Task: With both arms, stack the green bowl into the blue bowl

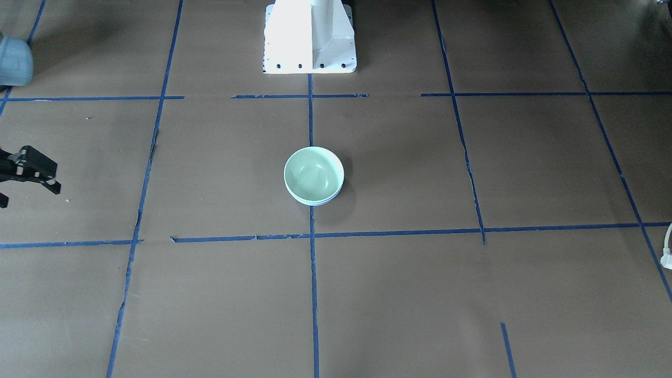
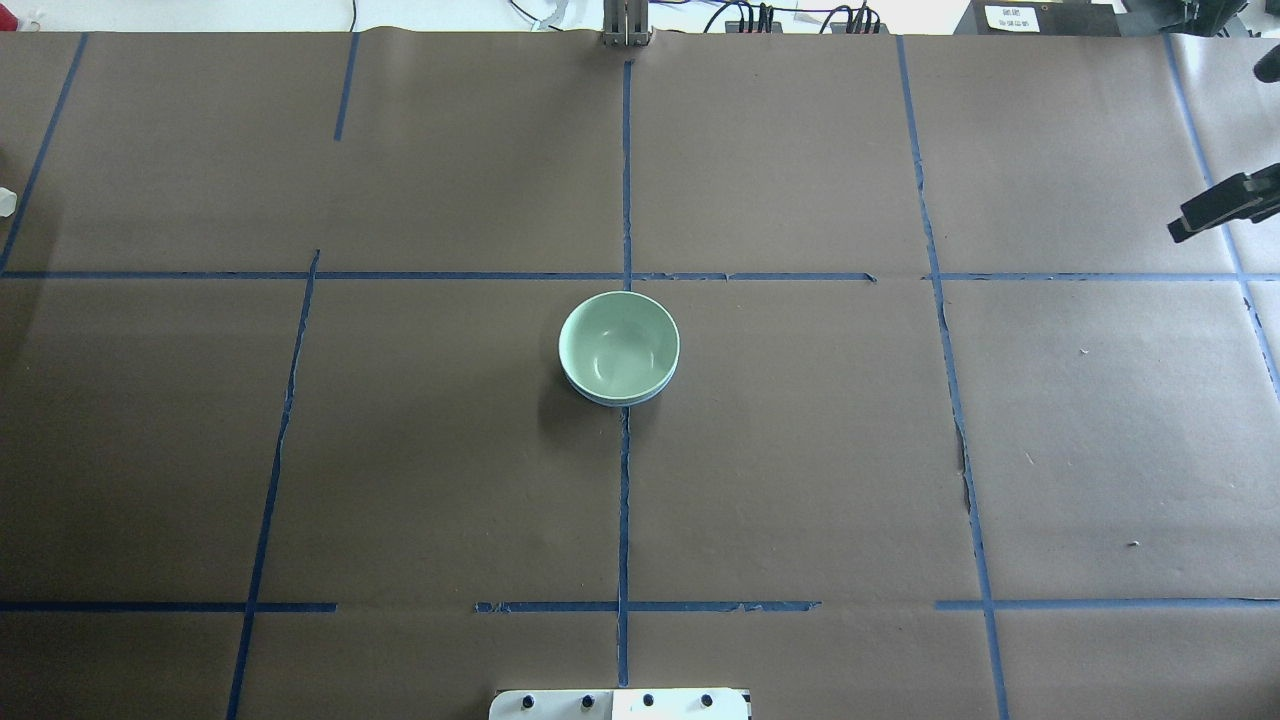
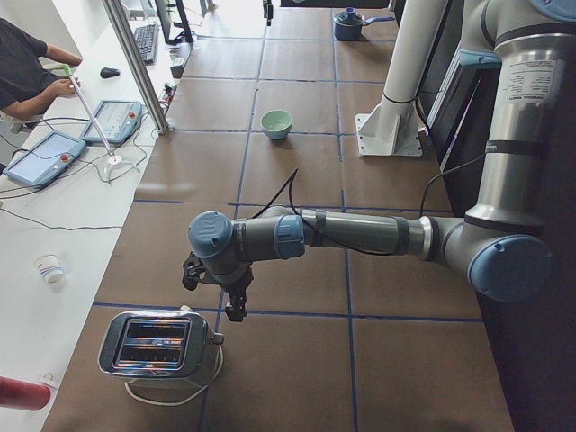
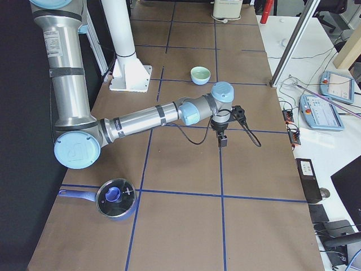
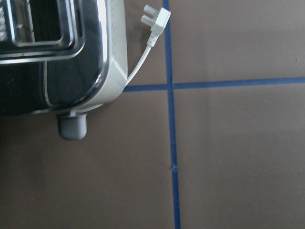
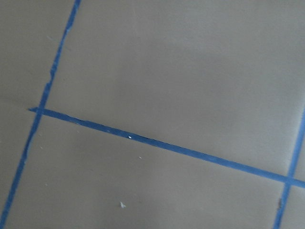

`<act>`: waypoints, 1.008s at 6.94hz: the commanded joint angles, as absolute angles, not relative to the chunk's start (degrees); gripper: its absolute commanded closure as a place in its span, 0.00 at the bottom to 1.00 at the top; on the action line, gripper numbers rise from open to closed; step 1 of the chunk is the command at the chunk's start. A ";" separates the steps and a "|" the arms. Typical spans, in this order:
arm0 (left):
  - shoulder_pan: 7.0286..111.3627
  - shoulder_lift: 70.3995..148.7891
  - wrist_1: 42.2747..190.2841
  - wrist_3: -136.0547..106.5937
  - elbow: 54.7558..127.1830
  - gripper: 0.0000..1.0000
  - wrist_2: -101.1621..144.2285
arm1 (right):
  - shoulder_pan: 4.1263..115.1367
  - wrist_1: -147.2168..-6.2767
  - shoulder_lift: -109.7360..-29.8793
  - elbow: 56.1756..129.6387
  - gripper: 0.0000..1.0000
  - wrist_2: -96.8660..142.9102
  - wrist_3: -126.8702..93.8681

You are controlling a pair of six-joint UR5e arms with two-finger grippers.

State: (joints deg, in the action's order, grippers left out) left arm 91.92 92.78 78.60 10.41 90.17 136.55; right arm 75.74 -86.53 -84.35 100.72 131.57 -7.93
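In the exterior left view the toaster [image 3: 157,346] is seen nearest, at the lower left of the frame. The left gripper [image 3: 230,299] is held just beside and above it, pointed down at the table [image 3: 297,360]. The left arm [image 3: 360,236] is stretched across the frame from its elbow at the right. The jaws are wide apart. In the left wrist view only the toaster's corner and its white plug [image 5: 156,20] are shown, at the upper left.

The right gripper [image 1: 29,193] is cut off by the left edge of the front-facing view. Its two fingertips are seen apart, with nothing between them.

Farther on, at the centre of the overhead view, the green bowl [image 2: 618,345] is found nested upright in the blue bowl [image 2: 615,401]. Of the blue bowl only a thin pale crescent of rim is shown, under the green rim. The green bowl is plain, glossy and mint-coloured. The stack is set on the middle tape line [image 2: 624,500], well apart from both grippers, and is surrounded by bare brown paper. The white pedestal [image 2: 620,704] is seen at the bottom edge of that view.
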 commanded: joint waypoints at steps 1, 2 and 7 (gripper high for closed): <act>92.46 91.23 78.66 11.16 90.70 0.00 136.58 | 84.34 -94.29 -86.21 96.80 0.00 132.88 8.12; 92.46 91.23 78.66 11.16 90.79 0.00 136.58 | 87.59 -94.05 -87.96 93.55 0.00 135.76 8.17; 92.46 90.53 78.57 11.16 90.18 0.00 136.40 | 91.49 -87.74 -94.90 90.44 0.00 136.68 7.38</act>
